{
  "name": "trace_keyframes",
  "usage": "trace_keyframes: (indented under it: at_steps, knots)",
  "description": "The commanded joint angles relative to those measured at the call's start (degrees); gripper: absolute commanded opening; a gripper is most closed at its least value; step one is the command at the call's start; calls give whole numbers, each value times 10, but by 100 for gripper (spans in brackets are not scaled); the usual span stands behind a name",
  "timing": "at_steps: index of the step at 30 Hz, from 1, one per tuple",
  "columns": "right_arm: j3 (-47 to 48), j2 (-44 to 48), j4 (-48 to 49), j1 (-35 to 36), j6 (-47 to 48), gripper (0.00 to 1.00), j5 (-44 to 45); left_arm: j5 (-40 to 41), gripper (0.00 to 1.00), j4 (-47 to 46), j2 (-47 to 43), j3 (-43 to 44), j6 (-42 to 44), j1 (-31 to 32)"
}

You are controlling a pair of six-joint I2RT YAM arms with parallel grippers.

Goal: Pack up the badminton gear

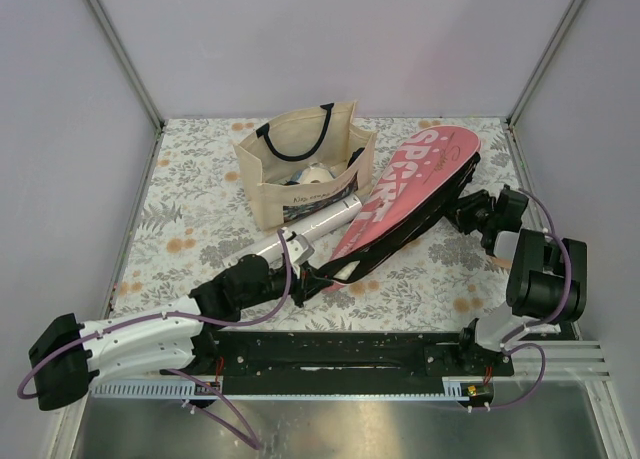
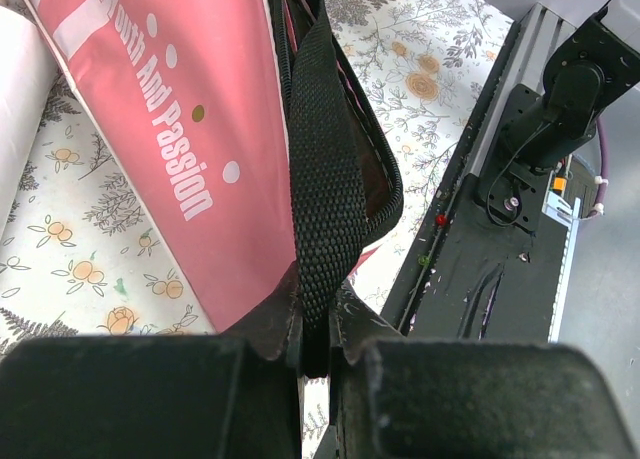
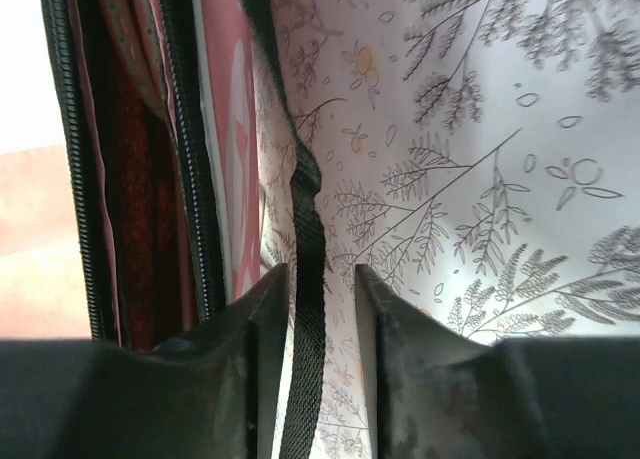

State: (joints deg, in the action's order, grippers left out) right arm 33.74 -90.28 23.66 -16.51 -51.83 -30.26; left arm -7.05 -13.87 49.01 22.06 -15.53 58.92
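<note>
From up high I see one pink cover (image 1: 415, 184) shaped like a racket. It has big white letters that say SPORT. It lies on the flowery table (image 1: 190, 239), right of the middle, with its wide end far from me and its thin end near me. One beige tote bag (image 1: 300, 184) with black handles stands just left of it, at the back. Something white and round sits in the bag, but I cannot tell what it is. One long white tube (image 1: 315, 229) lies slanted in front of the bag, right beside the cover. My left gripper (image 1: 303, 275) is at the cover's thin end. My right gripper (image 1: 460, 214) is at the cover's right edge.

From my left wrist I see my left fingers squeezed tight on the black strap (image 2: 320, 179). The strap goes up from them along the cover's side. The cover is pink here too, with white words, "Youth And Passion", and a few dots. Its black zip edge gapes, and it is dark inside. I cannot tell what is in there. The tube shows at the left edge.

From my right wrist I see my right fingers standing apart. The strap runs between them and is not squeezed. On the left the cover's zip is open, with two rows of black teeth. It looks dark red inside, and I cannot tell what is in it.
</note>
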Motion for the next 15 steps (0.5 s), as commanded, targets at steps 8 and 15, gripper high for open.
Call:
trace_keyframes:
  at_steps: [8, 15]
  knots:
    - [-23, 127, -41, 14, -24, 0, 6, 12, 0, -27, 25, 39, -21, -4]
    - [32, 187, -50, 16, -76, 0, 8, 1, 0, -19, 42, 40, -13, -5]
